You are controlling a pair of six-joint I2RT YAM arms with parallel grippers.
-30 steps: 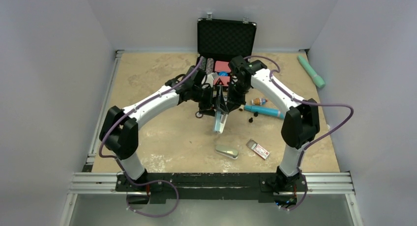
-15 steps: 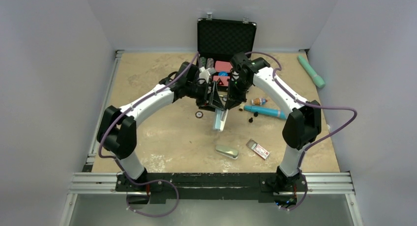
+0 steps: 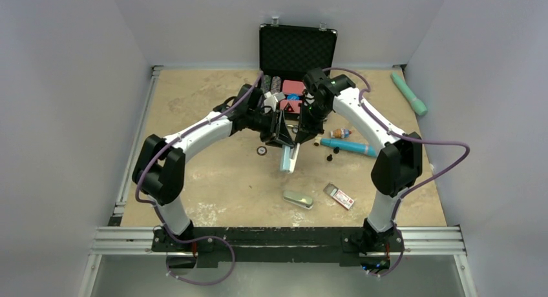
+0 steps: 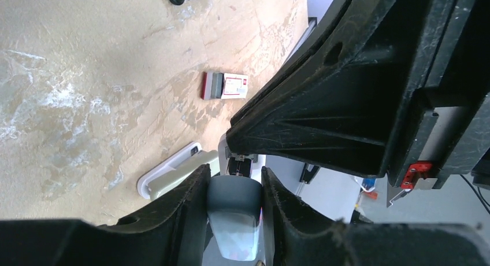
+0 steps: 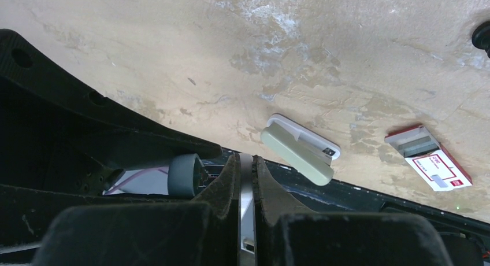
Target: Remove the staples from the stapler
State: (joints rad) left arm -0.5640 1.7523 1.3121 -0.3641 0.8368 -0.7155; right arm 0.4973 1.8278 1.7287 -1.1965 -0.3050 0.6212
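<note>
The light blue stapler [image 3: 288,159] hangs above the table's middle, held between both arms. My left gripper [image 3: 282,135] is shut on its grey-blue body; in the left wrist view the body [image 4: 234,214] fills the gap between the fingers of the gripper [image 4: 234,188]. My right gripper [image 3: 300,137] is shut on a thin pale strip of the stapler [image 5: 247,191], clamped edge-on at the gripper's tip [image 5: 247,166]. The stapler's rounded grey end [image 5: 185,174] shows just left of it. No staples show.
A pale green stapler [image 3: 298,199] and a red-and-white staple box [image 3: 339,196] lie on the table near me. A teal pen [image 3: 347,146], small black pieces [image 3: 333,155] and a ring [image 3: 262,150] lie around the blue stapler. An open black case [image 3: 297,51] stands at the back.
Both grippers have shifted slightly back with the stapler still held. The left wrist has turned slightly, with the small ring on the table still in view.
</note>
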